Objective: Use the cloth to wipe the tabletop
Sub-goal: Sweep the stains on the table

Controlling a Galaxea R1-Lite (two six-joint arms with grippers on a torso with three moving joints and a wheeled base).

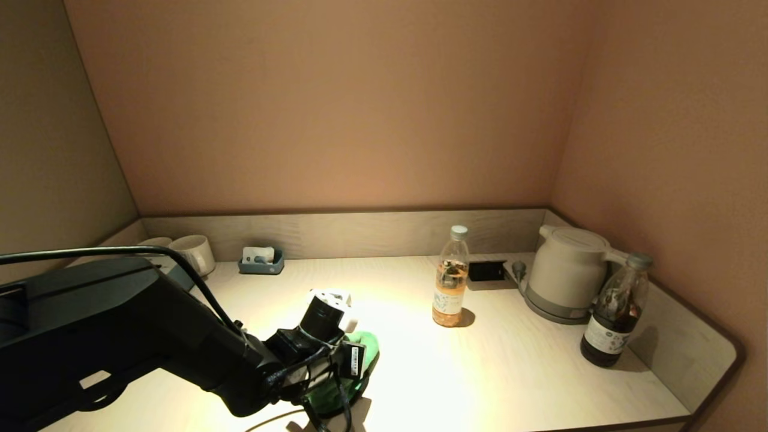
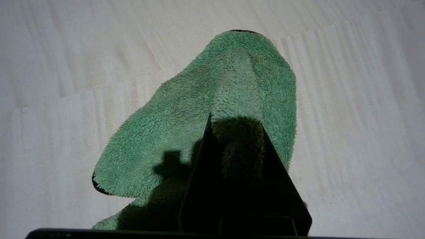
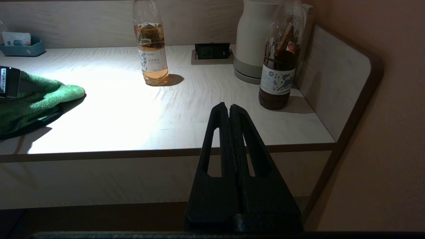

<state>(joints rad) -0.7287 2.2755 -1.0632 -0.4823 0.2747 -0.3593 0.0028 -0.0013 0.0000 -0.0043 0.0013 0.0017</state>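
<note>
On the tabletop (image 1: 510, 366), left gripper (image 2: 237, 132) apparently pinches green cloth (image 2: 186, 132).

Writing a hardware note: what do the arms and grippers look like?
Left arm: bulky matte black, black cables looped along it, white label near the wrist. Right gripper: black, flat tapered fingers with long slots. Left gripper: black, wedge-shaped.

Cloth (image 1: 359, 354) left of bottle (image 1: 450, 281)

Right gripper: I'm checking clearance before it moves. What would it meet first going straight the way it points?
Probably the wall behind the table, since the shut right gripper points level, well above the tabletop; depth is unclear.
</note>
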